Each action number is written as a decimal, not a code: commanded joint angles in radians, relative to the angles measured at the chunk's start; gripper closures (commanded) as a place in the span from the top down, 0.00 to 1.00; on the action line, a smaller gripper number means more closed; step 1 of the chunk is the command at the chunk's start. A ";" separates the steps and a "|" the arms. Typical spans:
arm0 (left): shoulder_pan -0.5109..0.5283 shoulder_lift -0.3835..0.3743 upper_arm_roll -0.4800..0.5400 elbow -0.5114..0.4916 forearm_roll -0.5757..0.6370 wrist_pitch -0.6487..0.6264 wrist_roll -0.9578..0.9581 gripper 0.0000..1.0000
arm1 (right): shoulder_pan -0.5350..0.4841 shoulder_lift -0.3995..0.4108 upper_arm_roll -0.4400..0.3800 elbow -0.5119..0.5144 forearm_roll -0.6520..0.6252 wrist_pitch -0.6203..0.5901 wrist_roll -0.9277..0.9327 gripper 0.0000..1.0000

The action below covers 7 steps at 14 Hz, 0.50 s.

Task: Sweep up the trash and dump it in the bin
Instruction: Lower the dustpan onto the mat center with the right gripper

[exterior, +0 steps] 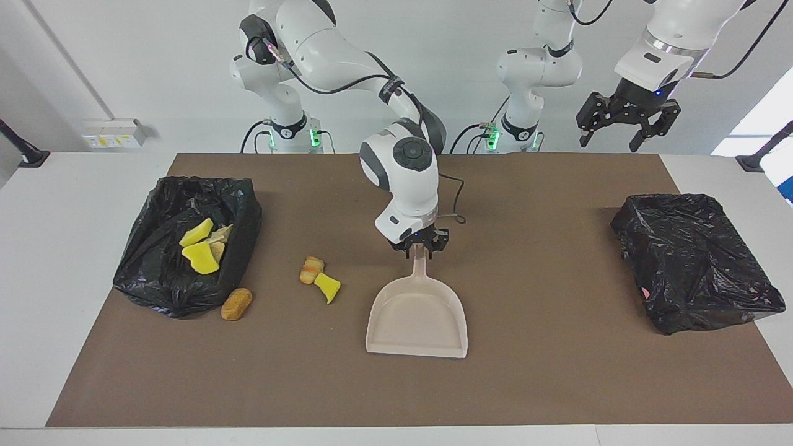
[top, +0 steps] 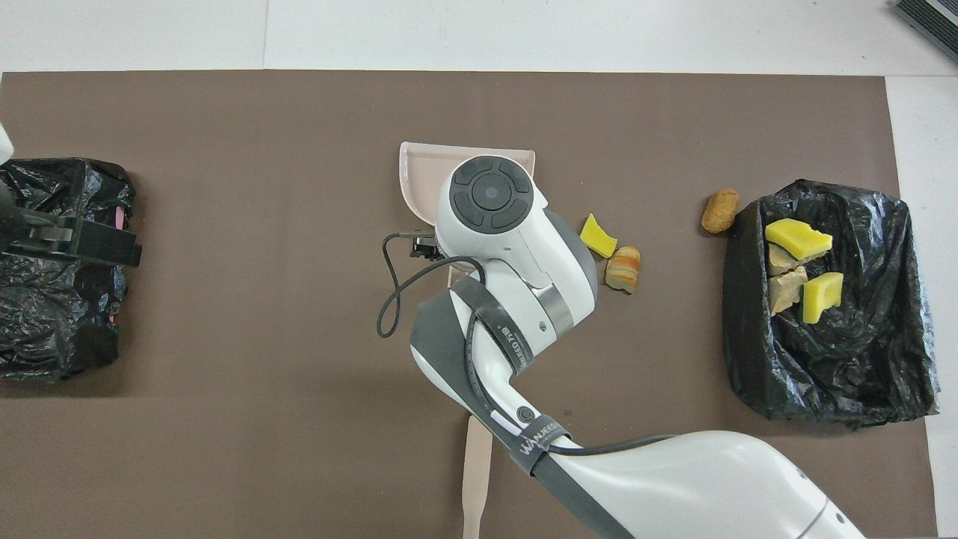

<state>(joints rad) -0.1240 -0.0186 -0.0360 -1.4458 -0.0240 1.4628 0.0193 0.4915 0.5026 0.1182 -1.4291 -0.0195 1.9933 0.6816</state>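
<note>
The right gripper [exterior: 420,247] straddles the beige dustpan's [exterior: 417,317] handle, fingers spread apart. The left gripper [exterior: 624,127] waits raised, fingers open, over the table. Trash: some pieces in the black-lined bin [exterior: 186,244]; a yellow chunk [exterior: 327,287] and two tan lumps [exterior: 311,269] [exterior: 236,303] on the mat.
</note>
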 commanded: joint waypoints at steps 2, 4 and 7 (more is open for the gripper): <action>-0.005 -0.015 -0.001 -0.034 0.010 0.042 0.010 1.00 | -0.050 -0.153 0.004 -0.071 0.039 -0.124 -0.002 1.00; -0.008 -0.009 -0.002 -0.034 0.009 0.062 0.008 1.00 | -0.044 -0.215 0.003 -0.088 0.082 -0.215 -0.022 1.00; -0.009 0.031 -0.008 -0.027 0.009 0.097 0.007 1.00 | -0.012 -0.327 0.008 -0.227 0.087 -0.252 -0.005 1.00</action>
<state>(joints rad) -0.1257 -0.0047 -0.0437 -1.4598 -0.0242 1.5213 0.0196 0.4613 0.2674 0.1227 -1.5130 0.0417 1.7224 0.6772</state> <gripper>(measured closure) 0.000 0.000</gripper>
